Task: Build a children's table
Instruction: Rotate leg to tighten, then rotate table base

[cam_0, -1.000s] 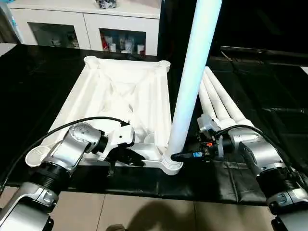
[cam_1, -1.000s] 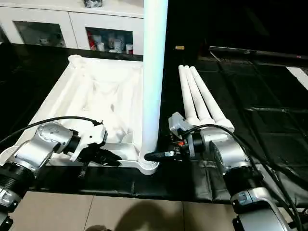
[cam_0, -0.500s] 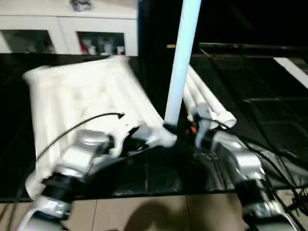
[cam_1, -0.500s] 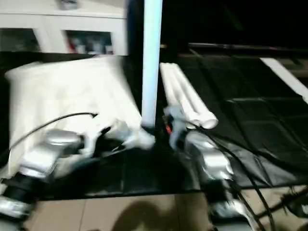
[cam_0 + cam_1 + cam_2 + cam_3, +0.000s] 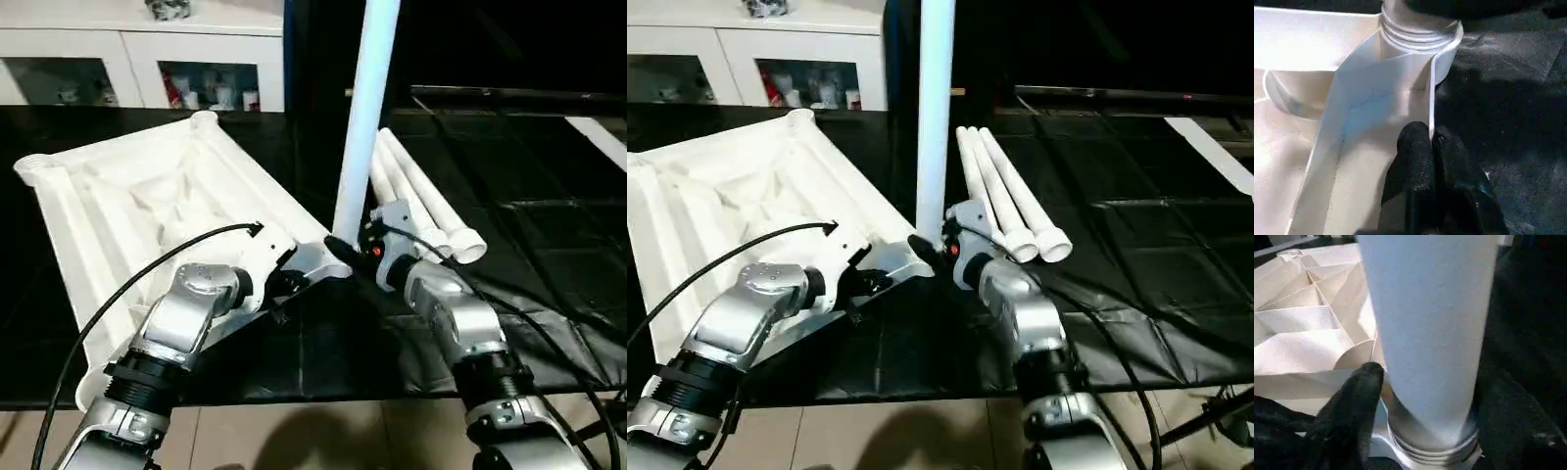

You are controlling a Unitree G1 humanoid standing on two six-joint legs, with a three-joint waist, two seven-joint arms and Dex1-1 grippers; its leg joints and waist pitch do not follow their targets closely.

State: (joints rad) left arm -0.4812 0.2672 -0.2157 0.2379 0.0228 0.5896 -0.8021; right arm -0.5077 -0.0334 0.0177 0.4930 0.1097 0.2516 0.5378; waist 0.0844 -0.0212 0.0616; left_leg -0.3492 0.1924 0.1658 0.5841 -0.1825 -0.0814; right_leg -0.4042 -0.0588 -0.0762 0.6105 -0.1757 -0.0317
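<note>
Showing no legible writing, the white tabletop (image 5: 127,196) holds one upright leg (image 5: 364,108).

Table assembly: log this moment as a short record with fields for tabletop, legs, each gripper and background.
tabletop: white tabletop lies ribbed side up on the black mat
fitted leg: one leg stands upright in a near corner socket
spare legs: three legs lie side by side on the mat, beside the tabletop
left gripper: left gripper shut on the tabletop's edge wall by that socket
right gripper: right gripper at the upright leg's base, one finger beside it
background: white cabinet
</note>
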